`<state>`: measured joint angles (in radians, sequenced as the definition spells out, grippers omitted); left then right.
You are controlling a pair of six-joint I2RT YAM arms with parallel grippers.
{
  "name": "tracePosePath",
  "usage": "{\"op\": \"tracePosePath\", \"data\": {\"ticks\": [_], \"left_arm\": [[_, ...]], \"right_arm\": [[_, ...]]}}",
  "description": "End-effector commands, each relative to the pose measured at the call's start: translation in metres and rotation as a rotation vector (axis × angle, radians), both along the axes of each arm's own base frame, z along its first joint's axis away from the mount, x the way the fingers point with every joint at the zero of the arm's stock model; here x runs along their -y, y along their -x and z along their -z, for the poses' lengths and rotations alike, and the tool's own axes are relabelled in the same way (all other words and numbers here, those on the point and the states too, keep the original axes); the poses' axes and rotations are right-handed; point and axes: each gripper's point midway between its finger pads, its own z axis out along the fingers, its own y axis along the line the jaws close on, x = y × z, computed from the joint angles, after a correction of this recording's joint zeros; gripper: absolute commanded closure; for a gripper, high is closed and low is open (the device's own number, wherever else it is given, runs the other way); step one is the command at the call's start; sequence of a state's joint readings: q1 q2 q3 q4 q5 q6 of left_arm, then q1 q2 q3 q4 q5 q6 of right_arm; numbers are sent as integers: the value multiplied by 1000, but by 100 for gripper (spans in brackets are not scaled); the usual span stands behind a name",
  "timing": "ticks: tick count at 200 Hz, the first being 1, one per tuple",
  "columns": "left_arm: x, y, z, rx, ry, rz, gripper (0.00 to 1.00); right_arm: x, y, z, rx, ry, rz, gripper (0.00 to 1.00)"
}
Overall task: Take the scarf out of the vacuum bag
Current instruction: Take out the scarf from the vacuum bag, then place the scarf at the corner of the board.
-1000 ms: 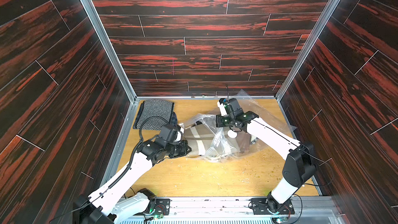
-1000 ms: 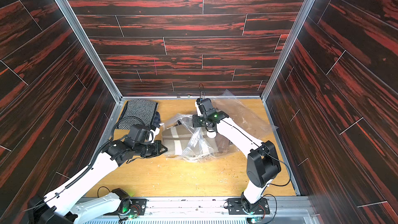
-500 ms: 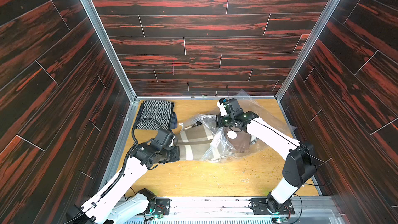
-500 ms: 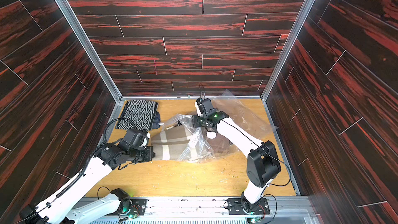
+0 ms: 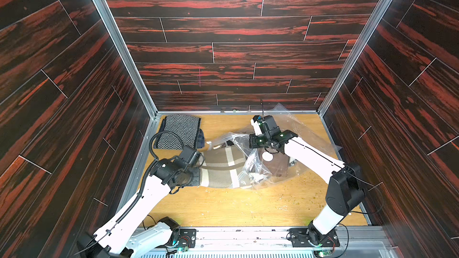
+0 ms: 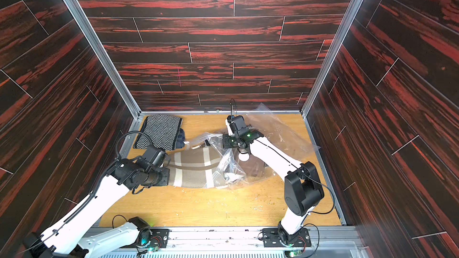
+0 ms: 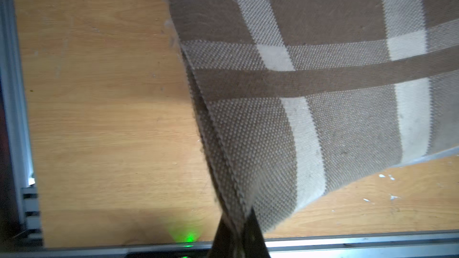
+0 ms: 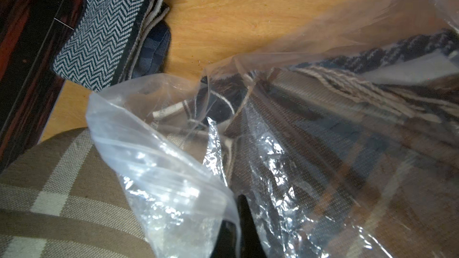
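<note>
The scarf (image 5: 218, 170) (image 6: 191, 170) is brown and beige plaid. It stretches from the mouth of the vacuum bag (image 5: 298, 140) (image 6: 273, 132) toward the left. Most of it lies outside the bag; its right end is under the crinkled plastic. My left gripper (image 5: 200, 178) (image 7: 237, 227) is shut on the scarf's (image 7: 298, 95) folded edge. My right gripper (image 5: 250, 142) (image 8: 236, 209) is shut on the bag's (image 8: 173, 170) zip-seal edge, above the scarf (image 8: 49, 194). The white valve disc (image 5: 267, 156) shows just below the right wrist.
A folded black-and-white herringbone cloth (image 5: 180, 132) (image 8: 99, 33) lies at the back left with a blue checked cloth (image 5: 201, 140) beneath it. More dark fabric (image 8: 347, 120) stays inside the bag. Dark wood walls enclose three sides. Crumbs (image 5: 285, 202) dot the front right.
My left gripper has drawn the scarf leftward and toward the front, so more plaid cloth lies outside the bag. The right gripper has kept its place on the bag.
</note>
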<state>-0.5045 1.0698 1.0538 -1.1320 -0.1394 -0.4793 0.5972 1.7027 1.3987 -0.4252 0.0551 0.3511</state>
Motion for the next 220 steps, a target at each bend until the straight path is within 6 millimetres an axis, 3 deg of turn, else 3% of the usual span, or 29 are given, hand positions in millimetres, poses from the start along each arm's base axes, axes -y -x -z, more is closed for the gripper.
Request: {"op": "tracePosePath", "data": {"ticks": [1, 23, 69, 148, 182, 220], "left_arm": [[-19, 7, 2, -62, -120, 10, 100], [-21, 4, -1, -100, -172, 33, 100], [-34, -14, -35, -87, -316, 75, 100], [-70, -51, -98, 182, -601, 121, 100], [-71, -59, -106, 330, -669, 255, 100], [-71, -54, -120, 492, -764, 431, 100]], "right_arm": [[5, -2, -4, 14, -8, 8, 100], [7, -3, -4, 16, -12, 10, 100], [10, -4, -1, 8, -29, 12, 100], [14, -4, 0, 3, -46, 5, 100], [15, -3, -1, 1, -54, 2, 100], [16, -2, 0, -4, -66, 0, 100]]}}
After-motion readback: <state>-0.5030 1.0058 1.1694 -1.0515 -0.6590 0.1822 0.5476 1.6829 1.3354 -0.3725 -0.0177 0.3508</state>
